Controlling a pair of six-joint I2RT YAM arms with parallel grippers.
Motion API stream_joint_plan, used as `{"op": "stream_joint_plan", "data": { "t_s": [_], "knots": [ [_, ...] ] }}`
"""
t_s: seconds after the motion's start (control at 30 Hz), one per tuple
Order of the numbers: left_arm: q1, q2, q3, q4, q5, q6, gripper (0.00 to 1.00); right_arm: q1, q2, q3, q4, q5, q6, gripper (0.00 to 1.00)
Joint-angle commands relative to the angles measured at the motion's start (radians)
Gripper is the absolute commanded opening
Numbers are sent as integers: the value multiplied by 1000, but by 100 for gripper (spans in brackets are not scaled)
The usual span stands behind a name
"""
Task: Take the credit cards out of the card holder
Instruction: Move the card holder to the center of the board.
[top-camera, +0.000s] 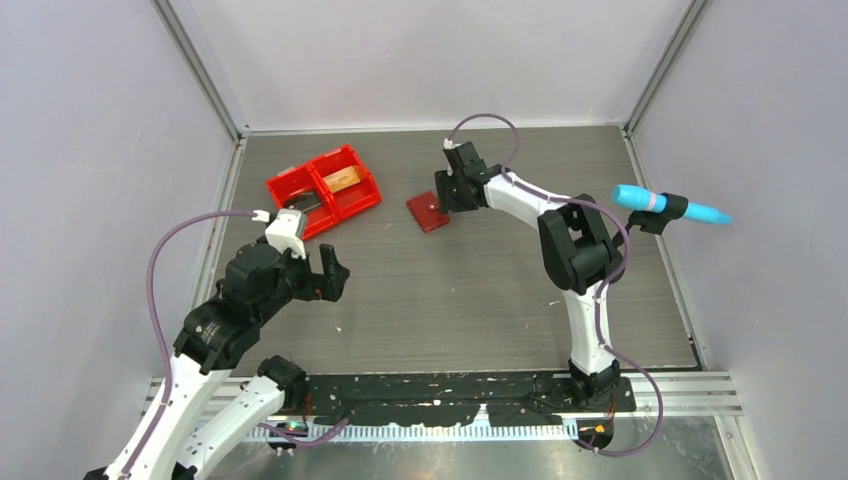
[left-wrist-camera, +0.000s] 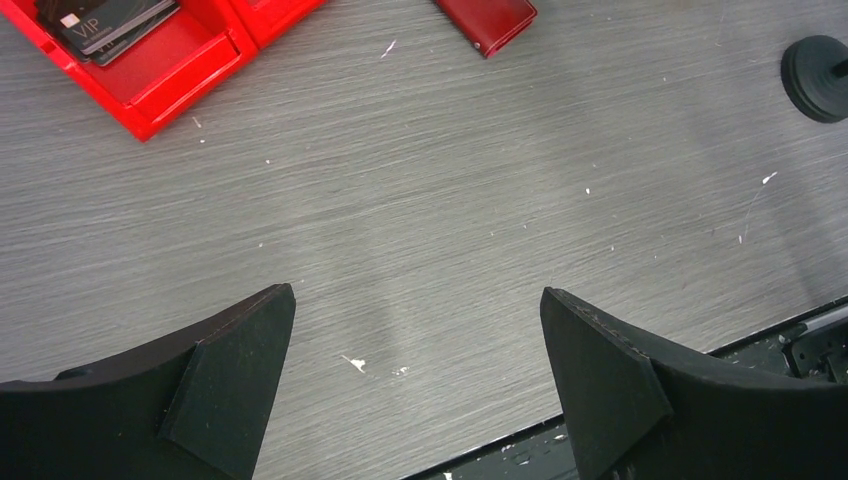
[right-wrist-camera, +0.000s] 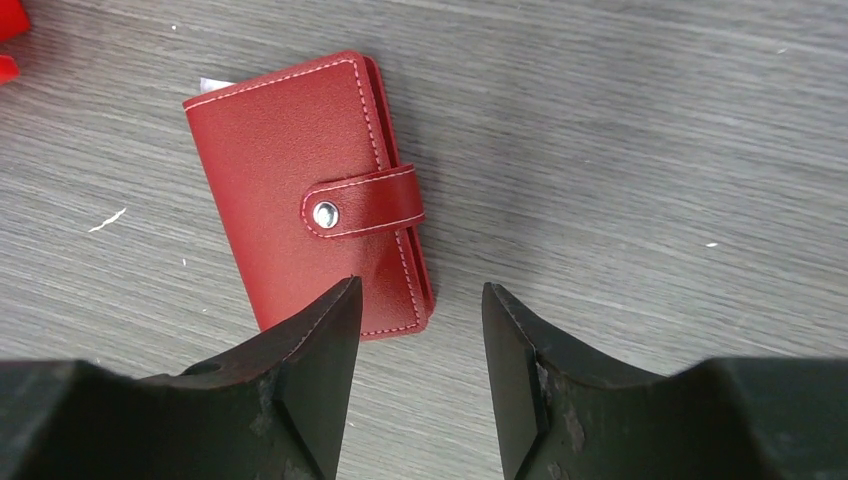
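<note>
The card holder (right-wrist-camera: 310, 195) lies flat on the grey table (top-camera: 450, 300), closed, its snap tab (right-wrist-camera: 362, 200) buttoned across the front face. In the top view it sits a little left of the table's middle, toward the far side, just right of the red bin (top-camera: 322, 190) but apart from it. A sliver of something pale pokes out at its far-left corner in the right wrist view; what it is cannot be told.

The right gripper (right-wrist-camera: 420, 350) hangs directly over the holder's near-right corner, fingers (right-wrist-camera: 310, 380) pointing down and parted by a narrow gap — nothing is between them, and no contact with the leather shows. The right arm reaches from its base at the near edge up and leftward, elbow raised, forearm stretched toward the far side, wrist bent down over the holder.

The red bin has two compartments. A dark card marked "VIP" (left-wrist-camera: 105, 25) lies in one, and the top view shows an orange-yellow card (top-camera: 343, 179) in the other.

The left gripper (left-wrist-camera: 420, 370) is held wide apart and empty — only bare table shows between its fingers (left-wrist-camera: 235, 380). The left arm is folded back at the near-left, its wrist near the bin's near side.

A blue tube (top-camera: 668, 205) in a black clamp sticks out at the right wall.
</note>
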Motion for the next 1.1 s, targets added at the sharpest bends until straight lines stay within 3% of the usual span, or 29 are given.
{"op": "stream_joint_plan", "data": {
  "t_s": [0.0,0.3,0.37,0.47,0.53,0.8,1.07],
  "knots": [
    [-5,-12,16,8,-36,16,97,3,11,27,42,-89,48,54],
    [-5,-29,9,18,-76,19,97,1,10,-50,117,-158,47,48],
    [-4,-30,8,20,-80,19,97,1,-1,-71,123,-158,47,41],
    [-4,-27,5,23,-87,18,97,1,-37,-125,158,-154,44,17],
    [-3,-27,2,27,-92,17,97,1,-81,-182,190,-159,44,7],
    [-3,-4,0,30,-103,19,97,13,-310,-473,260,-241,20,5],
    [-3,12,1,23,-153,19,97,129,-519,-727,202,-298,-50,5]
  ]
}}
